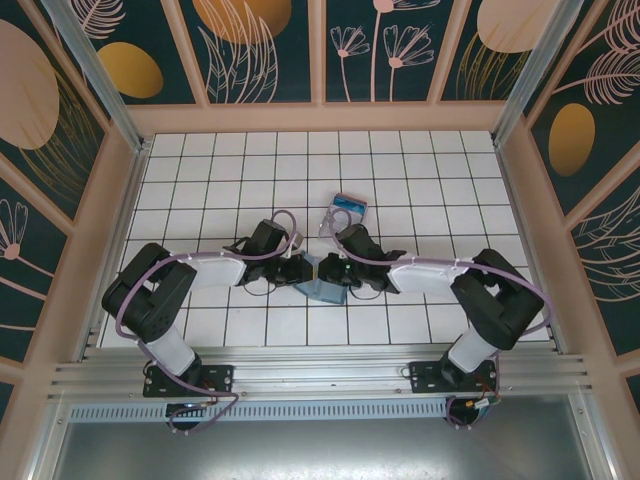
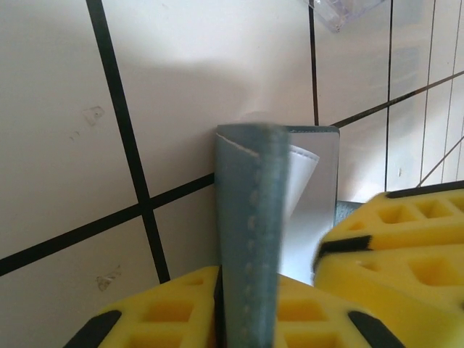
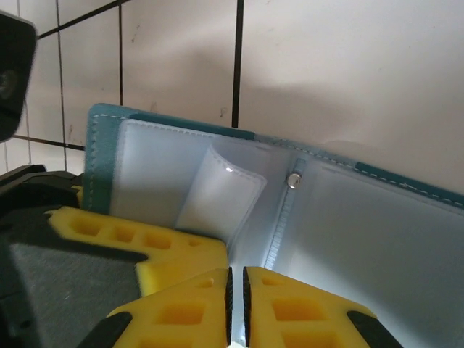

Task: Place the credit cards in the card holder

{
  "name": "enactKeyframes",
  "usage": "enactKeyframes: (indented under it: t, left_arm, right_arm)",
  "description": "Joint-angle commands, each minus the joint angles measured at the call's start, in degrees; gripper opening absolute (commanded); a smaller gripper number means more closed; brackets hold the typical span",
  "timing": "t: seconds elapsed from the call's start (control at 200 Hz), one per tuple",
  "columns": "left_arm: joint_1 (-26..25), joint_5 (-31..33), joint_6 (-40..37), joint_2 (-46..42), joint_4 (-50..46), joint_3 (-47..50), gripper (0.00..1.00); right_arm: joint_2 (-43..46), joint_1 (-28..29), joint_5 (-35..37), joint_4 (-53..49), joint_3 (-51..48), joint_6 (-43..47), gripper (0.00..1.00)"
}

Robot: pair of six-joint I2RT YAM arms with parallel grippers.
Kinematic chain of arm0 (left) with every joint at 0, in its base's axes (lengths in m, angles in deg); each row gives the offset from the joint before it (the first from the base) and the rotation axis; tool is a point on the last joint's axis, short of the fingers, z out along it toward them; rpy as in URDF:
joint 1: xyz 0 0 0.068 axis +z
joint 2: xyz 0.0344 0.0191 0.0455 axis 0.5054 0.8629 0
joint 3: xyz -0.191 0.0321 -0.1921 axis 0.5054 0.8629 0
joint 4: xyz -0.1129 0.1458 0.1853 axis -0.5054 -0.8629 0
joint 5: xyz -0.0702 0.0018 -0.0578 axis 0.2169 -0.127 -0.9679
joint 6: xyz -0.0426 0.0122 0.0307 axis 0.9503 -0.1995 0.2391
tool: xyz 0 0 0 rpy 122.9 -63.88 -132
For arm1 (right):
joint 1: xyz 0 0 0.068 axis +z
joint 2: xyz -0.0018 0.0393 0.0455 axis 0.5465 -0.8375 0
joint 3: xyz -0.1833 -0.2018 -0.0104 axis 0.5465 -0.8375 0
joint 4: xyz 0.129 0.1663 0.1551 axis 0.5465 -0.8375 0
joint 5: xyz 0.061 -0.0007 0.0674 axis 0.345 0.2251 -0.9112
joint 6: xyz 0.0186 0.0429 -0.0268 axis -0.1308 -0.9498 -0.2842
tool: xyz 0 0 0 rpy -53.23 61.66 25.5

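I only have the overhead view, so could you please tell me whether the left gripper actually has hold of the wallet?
Observer: Yes, the left gripper is clamped on the wallet, gripping its teal outer edge.
Operator: Thank you. Is the wallet open?
Observer: It is. Inside are pale clear pockets, with one sleeve curling up.
Operator: And the other arm?
Observer: The right gripper is shut at the wallet's near edge. Whether it pinches anything I cannot tell.
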Motion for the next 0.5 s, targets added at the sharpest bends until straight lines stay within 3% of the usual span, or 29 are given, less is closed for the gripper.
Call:
enactKeyframes:
  t: [0.0, 0.245, 0.4, 0.495]
  left_arm:
    - [-0.42, -0.75, 0.45, 0.03, 1.91, 0.87, 0.24]
    - [-0.4, 1.14, -0.55, -0.47, 0.36, 1.84, 0.52]
    - [-0.18, 5.52, -3.27, -2.13, -4.61, 0.66, 0.64]
    - [0.89, 7.23, -4.95, -2.36, -7.05, -0.24, 0.66]
  right_arm:
    - [-2.56, 0.75, -0.79, 1.02, 1.76, 0.3, 0.16]
    - [-5.74, 0.98, -1.73, 3.16, 2.38, 0.16, 0.16]
    - [-6.42, 1.03, -1.87, 3.17, 1.95, 0.16, 0.16]
    - [-7.16, 1.27, -0.26, 1.14, 2.4, 0.86, 0.16]
